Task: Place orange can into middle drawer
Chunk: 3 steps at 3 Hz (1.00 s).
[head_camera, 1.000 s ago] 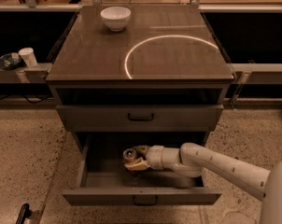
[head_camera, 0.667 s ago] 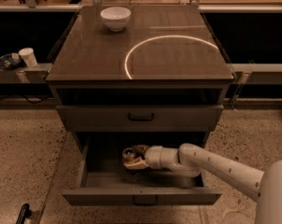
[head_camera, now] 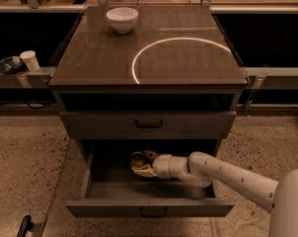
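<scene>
While inside the pulled-out grey-brown middle drawer (head_camera: 104, 209), the white pincer (head_camera: 140, 164) opens at the dented orange-gold metal can (head_camera: 137, 158), its lettering illegible.

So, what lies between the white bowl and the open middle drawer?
In the camera view: the cabinet top with a bright light ring, then the closed upper drawer front. The gripper is inside the middle drawer, at the orange can.
</scene>
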Motion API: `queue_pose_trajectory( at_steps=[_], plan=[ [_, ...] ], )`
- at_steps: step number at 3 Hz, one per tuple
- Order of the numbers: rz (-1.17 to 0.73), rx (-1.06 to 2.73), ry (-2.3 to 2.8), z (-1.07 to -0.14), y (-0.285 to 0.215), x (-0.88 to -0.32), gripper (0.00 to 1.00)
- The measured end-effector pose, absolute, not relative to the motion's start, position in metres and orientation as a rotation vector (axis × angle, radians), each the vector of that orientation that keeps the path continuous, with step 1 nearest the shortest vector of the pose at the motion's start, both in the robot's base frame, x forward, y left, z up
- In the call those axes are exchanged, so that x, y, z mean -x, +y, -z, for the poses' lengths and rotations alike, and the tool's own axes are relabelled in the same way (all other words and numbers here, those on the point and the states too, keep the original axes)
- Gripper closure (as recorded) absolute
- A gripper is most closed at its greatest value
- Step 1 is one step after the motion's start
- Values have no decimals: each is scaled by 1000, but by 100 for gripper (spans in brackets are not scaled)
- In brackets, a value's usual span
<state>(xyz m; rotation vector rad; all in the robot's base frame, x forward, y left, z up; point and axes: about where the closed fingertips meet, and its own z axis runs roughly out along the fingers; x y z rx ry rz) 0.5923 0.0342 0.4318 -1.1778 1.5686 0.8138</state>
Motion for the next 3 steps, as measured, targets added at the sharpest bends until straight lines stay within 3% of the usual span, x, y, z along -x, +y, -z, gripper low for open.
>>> queue_pose_trajectory(
  at_steps=[1,3],
  plan=[
    [-814,1178,1569,-432,34,-592,4],
    [-684,1185,1600,-462,-28,-571,0]
  ],
)
